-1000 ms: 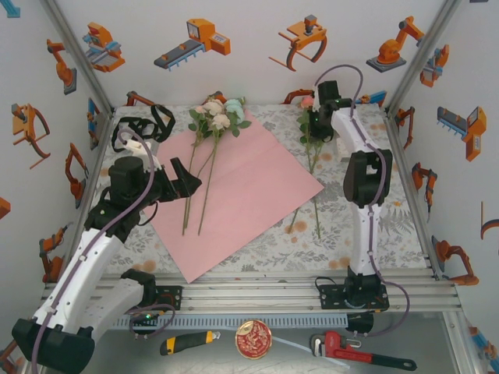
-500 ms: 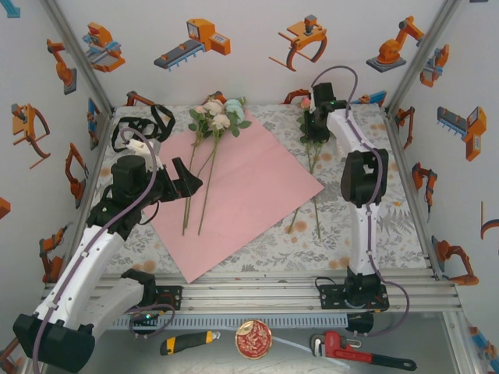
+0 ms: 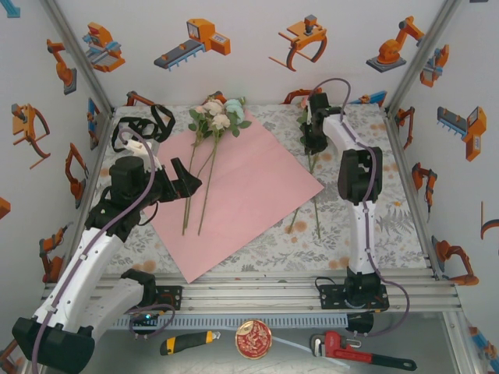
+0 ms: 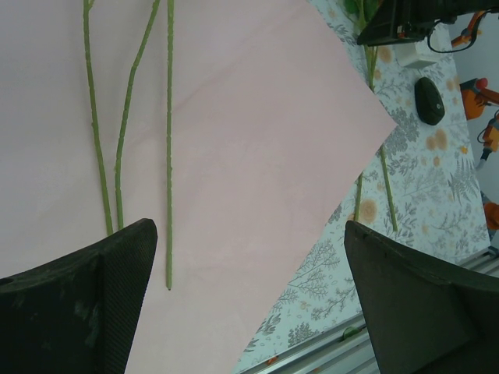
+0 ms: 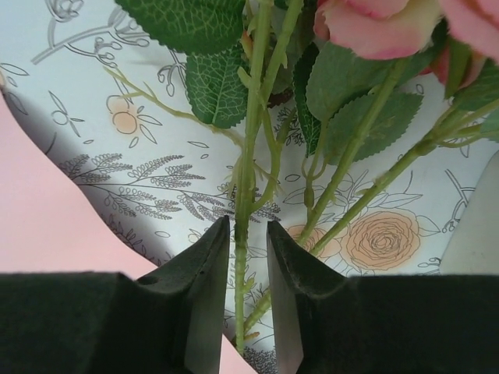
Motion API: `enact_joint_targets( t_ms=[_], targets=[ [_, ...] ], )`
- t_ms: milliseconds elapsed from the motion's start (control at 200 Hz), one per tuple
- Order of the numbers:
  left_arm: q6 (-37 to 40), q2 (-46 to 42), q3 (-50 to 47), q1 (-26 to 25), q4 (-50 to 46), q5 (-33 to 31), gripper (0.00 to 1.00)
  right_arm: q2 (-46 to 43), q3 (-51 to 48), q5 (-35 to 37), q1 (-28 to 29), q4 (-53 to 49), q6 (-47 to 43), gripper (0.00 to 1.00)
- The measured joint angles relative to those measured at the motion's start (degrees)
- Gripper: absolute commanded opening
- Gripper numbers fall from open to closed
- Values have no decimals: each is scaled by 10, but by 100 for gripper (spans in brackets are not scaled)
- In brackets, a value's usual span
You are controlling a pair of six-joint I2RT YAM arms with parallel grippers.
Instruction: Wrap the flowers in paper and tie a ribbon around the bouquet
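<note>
Right tool [image 5: 248,234] is down among the loose artificial flowers [image 5: 249,132]: pink blooms, broad green leaves and thin green stems. They lie on the floral-printed cloth surface [image 3: 265,249], just off the right corner of the large pink rectangular sheet of paper [image 3: 257,187]. Its jaws are narrow and straddle one stem, with a sliver of cloth showing beside it, so I'd call that not clamped yet.

Left tool [image 4: 249,234] is spread wide and holds nothing, hovering over the near-left part of the paper. It is well above the cut ends of a second bunch [image 3: 217,115], pink, white and pale blue, which lies on the sheet with its heads past the far edge. Back in the left corner, well apart from all this, sits the long black fabric ribbon [image 3: 148,125] in loose loops.

Now the grip. Several stems run close together here, so the squeeze should take the single one between the jaws and leave the rest for later. Then lift clear before crossing the paper's edge, because trailing stem ends could ruck that corner.

As for room, there is plenty of bare pink between the second bunch and the right corner, a good landing strip. The back wall is near behind the right tool, so the way out is toward the centre. The left tool hovers still, well clear above the laid stems.
</note>
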Motion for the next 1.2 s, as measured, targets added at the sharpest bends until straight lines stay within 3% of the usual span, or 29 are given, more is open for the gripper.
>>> enact_joint_targets(
  t_ms=[240,636,921,1197],
  targets=[
    [0,-2,0,0,-4,0,97,3,2,2,1,-7,-13,0],
    [0,-10,0,0,-11,-19,97,-51,100,69,11,-50,-27,0],
    [1,5,0,0,-10,-27,97,-136,119,33,70,5,198,0],
    [1,6,0,0,-10,-28,97,-38,188,10,153,59,368,0]
  ],
)
